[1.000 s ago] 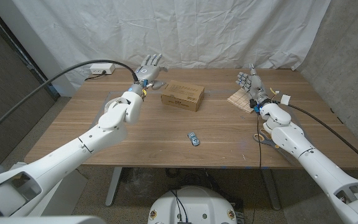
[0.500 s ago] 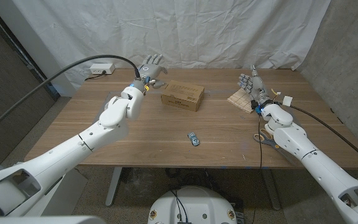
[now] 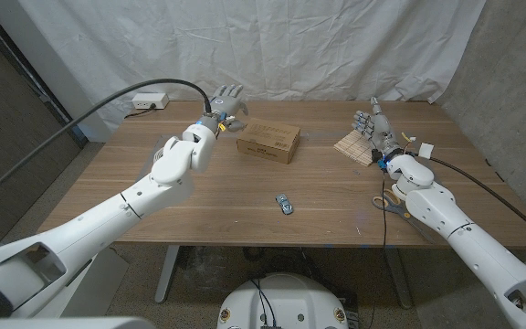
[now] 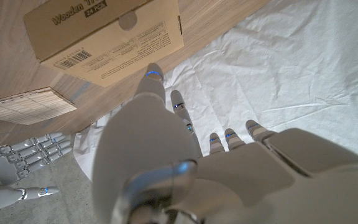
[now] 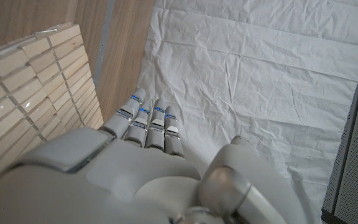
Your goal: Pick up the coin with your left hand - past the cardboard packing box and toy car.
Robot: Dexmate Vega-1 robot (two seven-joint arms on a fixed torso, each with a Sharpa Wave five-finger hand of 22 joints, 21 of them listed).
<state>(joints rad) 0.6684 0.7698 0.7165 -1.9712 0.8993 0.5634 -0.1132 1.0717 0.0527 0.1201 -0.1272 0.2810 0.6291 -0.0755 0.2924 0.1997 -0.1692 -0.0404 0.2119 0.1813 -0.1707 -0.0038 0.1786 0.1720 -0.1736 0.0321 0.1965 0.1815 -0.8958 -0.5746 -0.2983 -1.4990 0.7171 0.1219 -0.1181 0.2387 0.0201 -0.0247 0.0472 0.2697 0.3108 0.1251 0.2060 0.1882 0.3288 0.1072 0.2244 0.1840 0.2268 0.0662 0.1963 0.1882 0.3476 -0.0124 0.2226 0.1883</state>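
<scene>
The cardboard packing box (image 3: pixel 268 141) lies at the table's far middle, and its printed side shows close up in the left wrist view (image 4: pixel 104 37). The small blue toy car (image 3: pixel 284 204) sits nearer me, in the middle of the table. My left hand (image 3: pixel 227 99) hovers near the far edge, just beyond the box's left end, fingers apart and holding nothing (image 4: pixel 185 168). It hides the tabletop beneath it. My right hand (image 3: pixel 369 122) is raised at the far right with its fingers partly bent and empty (image 5: pixel 123 168).
A slatted wooden mat (image 3: pixel 354 148) lies under my right hand (image 5: pixel 30 106). Scissors (image 3: pixel 389 203) lie beside my right forearm. A white power strip (image 3: pixel 150 100) with a thick black cable sits at the far left corner. A white cloth hangs behind the table.
My left hand has shifted a little to the right, closer to the box's far left corner. My right hand has barely moved.
</scene>
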